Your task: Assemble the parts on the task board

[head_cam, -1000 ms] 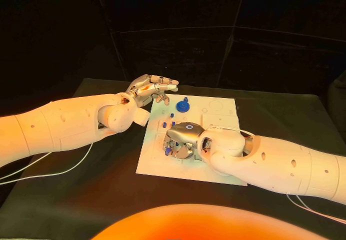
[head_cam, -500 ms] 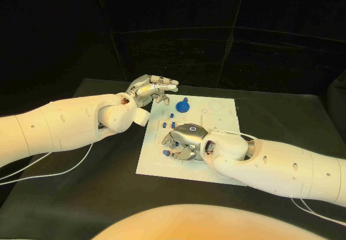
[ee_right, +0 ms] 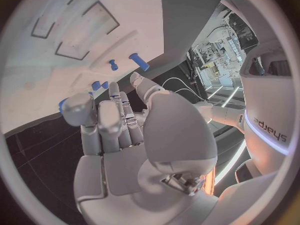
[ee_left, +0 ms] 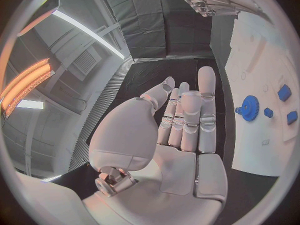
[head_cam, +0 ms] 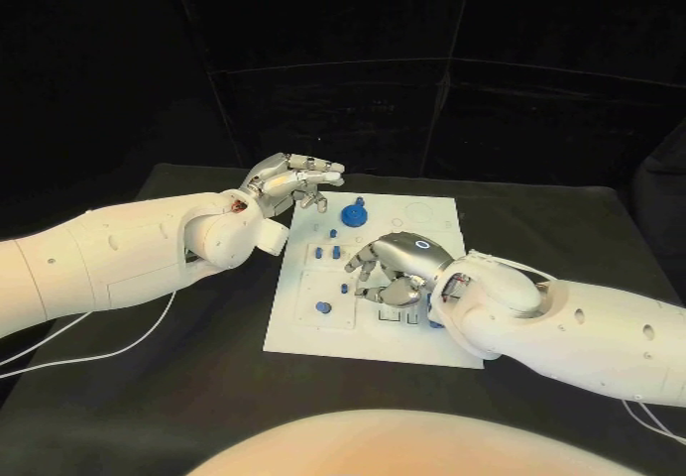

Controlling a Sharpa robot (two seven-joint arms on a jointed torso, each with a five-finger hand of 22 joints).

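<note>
The white task board (head_cam: 307,332) lies in the middle of the table. A blue gear (head_cam: 356,210) stands near its far edge, with small blue parts (head_cam: 330,235) just in front of it and another blue part (head_cam: 323,307) near the left edge. My right hand (head_cam: 395,268) hovers over the board's middle, fingers bent downward and nothing in them; past its fingers are the board (ee_right: 81,45) and two blue pegs (ee_right: 139,61). My left hand (head_cam: 293,178) hangs at the board's far left corner, empty, its fingers (ee_left: 187,120) held together beside the gear (ee_left: 250,107).
The black table (head_cam: 171,397) surrounds the board on all sides. A white cable (head_cam: 122,342) runs across the table under my left arm. Empty recesses (head_cam: 429,213) mark the board's far right part.
My right hand has risen and shifted right and farther back from the board's near-left area, uncovering the blue part there. The left hand has hardly moved.
</note>
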